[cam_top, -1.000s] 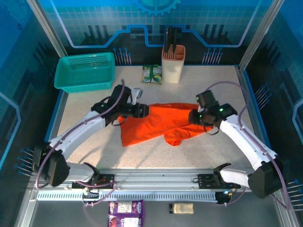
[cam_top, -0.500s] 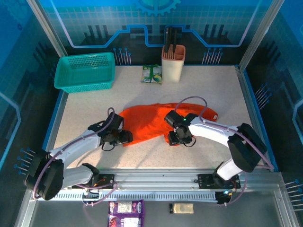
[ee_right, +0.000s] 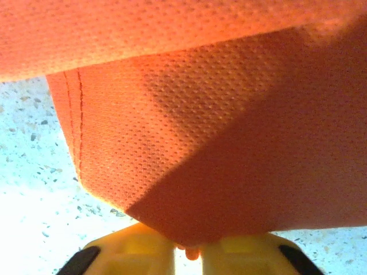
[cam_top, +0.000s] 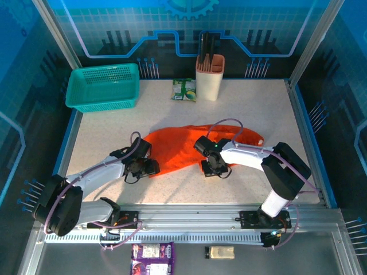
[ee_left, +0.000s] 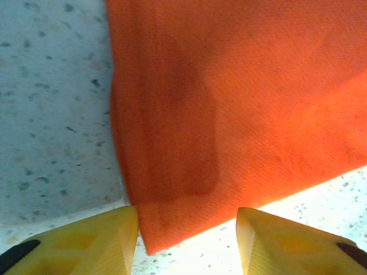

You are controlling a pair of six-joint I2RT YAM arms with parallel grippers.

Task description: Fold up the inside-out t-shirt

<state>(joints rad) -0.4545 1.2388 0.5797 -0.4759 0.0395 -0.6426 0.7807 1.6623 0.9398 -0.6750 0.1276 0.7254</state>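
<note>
— Lying where, the inside-out t-shirt [cam_top: 178, 146]?

— Spread mid-counter [cam_top: 269, 109], bright orange and rumpled, drawn into a long slanting band between the two arms, one end trailing toward the right rim.

— And the cloth up close?

— Fine dimpled knit. A stitched hem runs down a folded edge in the right wrist view; the left wrist view shows a flat corner with a darker shadowed patch.

— The arms?

— At the shirt's near-left corner, the left end effector [cam_top: 150, 167] sits low, yellow fingers [ee_left: 86, 240] parted, the corner lying loose between them. The right end effector [cam_top: 213, 169] is nearly closed, still closing at the near edge of the cloth.
</note>
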